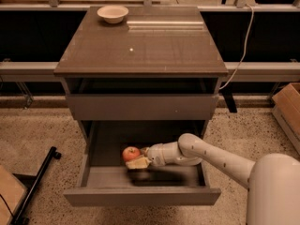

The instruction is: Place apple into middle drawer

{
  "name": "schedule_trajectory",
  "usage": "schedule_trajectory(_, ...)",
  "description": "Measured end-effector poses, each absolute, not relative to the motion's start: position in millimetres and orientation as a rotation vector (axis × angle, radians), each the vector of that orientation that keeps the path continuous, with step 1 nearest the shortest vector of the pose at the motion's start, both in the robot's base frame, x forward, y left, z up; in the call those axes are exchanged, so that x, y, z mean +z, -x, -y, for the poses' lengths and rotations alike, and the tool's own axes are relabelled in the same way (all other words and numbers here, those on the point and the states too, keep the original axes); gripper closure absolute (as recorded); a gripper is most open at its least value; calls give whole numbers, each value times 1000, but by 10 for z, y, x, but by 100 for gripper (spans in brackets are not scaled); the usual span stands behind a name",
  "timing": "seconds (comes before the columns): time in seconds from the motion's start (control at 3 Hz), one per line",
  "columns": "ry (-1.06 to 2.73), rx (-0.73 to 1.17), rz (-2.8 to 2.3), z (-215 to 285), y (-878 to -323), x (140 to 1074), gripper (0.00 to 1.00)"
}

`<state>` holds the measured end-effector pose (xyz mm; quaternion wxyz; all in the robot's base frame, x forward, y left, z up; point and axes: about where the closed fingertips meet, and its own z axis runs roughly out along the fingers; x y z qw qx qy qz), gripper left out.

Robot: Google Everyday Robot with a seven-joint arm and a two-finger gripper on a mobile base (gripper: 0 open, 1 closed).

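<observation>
Cut off at the lower right corner: the robot's pale body [274, 191], only a rounded bulk of it in frame. Hard to read: the rear of the middle drawer [140, 197], lost in shadow beneath the closed grey drawer front [140, 107] one tier higher, back wall and far floor merging into dark. Cropped by the right edge, a cardboard box [287, 108] on the speckled floor [37, 130]. Cropped at the lower left corner, a tan slab [8, 196] of unclear kind, with a black bar [35, 184] beside it, slanting down out of the bottom edge. Filling the centre and upper half of the frame, the brown-topped cabinet [140, 46], with a cream bowl [113, 13] near the top's upper left corner. To the upper right, a white cable [243, 41] hanging down behind the cabinet's right side. Nothing between the camera and the open drawer except the arm [215, 156] itself, reaching in from the lower right over the drawer's right wall and covering part of the tray floor. At the arm's tip, low in the frame and just left of centre, the gripper [139, 159], inside the pulled-out middle drawer and pinching the apple [131, 153]. One yellowish finger [137, 163] plain below the fruit and touching it; the other not made out. Apple at the gripper's left end, over the left-centre of the tray, apart from both side walls. Just below, a dark blurred shadow on the grey floor. Cannot tell whether the fruit touches that floor.
</observation>
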<state>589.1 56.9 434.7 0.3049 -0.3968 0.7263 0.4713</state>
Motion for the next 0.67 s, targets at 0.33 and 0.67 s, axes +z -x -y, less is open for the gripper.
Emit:
schedule_trajectory(0.33, 1057, 1261, -1957, -589, -6022, 4097, 81)
schedule_trajectory(0.67, 1081, 1250, -1979, -633, -6070, 4022, 57)
